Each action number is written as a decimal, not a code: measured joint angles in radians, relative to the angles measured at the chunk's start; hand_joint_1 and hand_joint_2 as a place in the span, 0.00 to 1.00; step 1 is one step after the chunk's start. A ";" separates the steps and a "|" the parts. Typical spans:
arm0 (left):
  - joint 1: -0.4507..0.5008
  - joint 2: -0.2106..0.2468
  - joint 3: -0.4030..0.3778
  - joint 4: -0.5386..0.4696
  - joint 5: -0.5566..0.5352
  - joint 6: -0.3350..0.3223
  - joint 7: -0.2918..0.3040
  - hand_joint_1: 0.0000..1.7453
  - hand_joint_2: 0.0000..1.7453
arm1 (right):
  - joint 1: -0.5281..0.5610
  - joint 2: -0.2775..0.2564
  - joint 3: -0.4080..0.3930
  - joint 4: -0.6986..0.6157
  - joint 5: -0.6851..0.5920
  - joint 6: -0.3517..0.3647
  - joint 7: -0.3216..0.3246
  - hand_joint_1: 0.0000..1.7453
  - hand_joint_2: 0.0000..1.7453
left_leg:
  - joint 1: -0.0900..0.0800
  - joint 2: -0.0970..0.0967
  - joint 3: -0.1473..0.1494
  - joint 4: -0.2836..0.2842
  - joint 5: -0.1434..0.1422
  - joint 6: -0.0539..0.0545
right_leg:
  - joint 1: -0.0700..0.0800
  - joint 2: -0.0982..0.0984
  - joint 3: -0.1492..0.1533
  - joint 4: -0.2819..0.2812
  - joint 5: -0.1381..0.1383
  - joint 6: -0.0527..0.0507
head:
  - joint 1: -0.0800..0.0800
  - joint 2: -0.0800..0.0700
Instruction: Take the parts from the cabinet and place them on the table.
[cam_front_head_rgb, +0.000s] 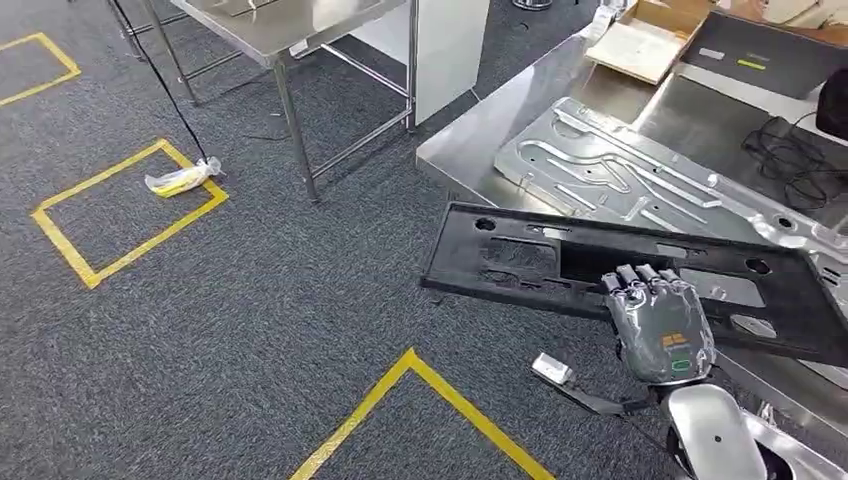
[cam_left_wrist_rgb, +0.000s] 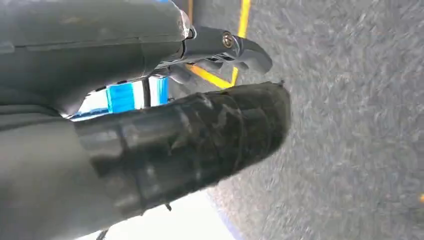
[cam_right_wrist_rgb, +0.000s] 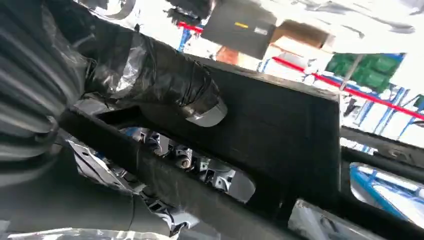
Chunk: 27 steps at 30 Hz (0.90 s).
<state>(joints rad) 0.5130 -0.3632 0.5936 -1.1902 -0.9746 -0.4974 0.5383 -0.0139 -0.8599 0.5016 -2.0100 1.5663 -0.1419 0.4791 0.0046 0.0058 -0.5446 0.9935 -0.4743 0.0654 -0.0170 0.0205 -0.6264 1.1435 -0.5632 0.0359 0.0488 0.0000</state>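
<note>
A flat black panel (cam_front_head_rgb: 520, 265) with several cut-outs lies tilted over the near edge of the steel table (cam_front_head_rgb: 470, 140). My right hand (cam_front_head_rgb: 660, 325) grips its near edge. In the right wrist view the taped thumb (cam_right_wrist_rgb: 165, 80) presses one face of the panel (cam_right_wrist_rgb: 280, 125) and the fingers (cam_right_wrist_rgb: 200, 162) reach through an opening behind it. A stamped silver metal part (cam_front_head_rgb: 620, 175) lies on the table just beyond the panel. My left hand (cam_left_wrist_rgb: 200, 100) hangs over the grey carpet, thumb and fingers apart, holding nothing.
A second steel table (cam_front_head_rgb: 270, 30) stands at the back left. A plastic bag (cam_front_head_rgb: 182, 180) lies in a yellow taped square on the carpet. On the far side of the first table are a cardboard box (cam_front_head_rgb: 650, 40) and black cables (cam_front_head_rgb: 790, 150). Yellow tape (cam_front_head_rgb: 440, 385) marks the floor in front of me.
</note>
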 joint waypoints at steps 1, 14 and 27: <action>0.001 -0.001 -0.002 0.000 0.005 0.003 0.004 0.00 0.00 | 0.012 -0.003 -0.004 -0.007 0.000 -0.003 0.000 1.00 1.00 | -0.002 0.012 0.000 0.001 -0.003 0.002 | -0.002 -0.010 -0.038 0.075 -0.035 0.004 | 0.000 0.000; -0.020 -0.001 0.018 0.008 -0.096 -0.006 -0.072 0.00 0.00 | 0.338 -0.019 -0.347 -0.108 0.000 -0.118 -0.069 1.00 1.00 | -0.007 0.055 0.029 0.045 -0.078 -0.047 | -0.003 -0.050 0.076 -0.150 0.096 -0.039 | -0.001 0.000; -0.053 -0.001 0.085 0.051 -0.090 0.012 -0.110 0.00 0.00 | 0.513 0.139 -0.700 -0.143 0.000 -0.185 -0.340 1.00 1.00 | -0.005 -0.019 0.014 0.017 -0.028 -0.031 | 0.007 0.021 0.076 -0.126 0.073 -0.037 | -0.001 0.000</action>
<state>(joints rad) 0.4604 -0.3643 0.6783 -1.1395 -1.0643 -0.4856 0.4280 0.4991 -0.7213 -0.1980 -2.1531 1.5663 -0.3265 0.1388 -0.0009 -0.0129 -0.5307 1.0104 -0.5021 0.0344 -0.0098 0.0411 -0.5499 1.0171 -0.4904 -0.0011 0.0477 0.0000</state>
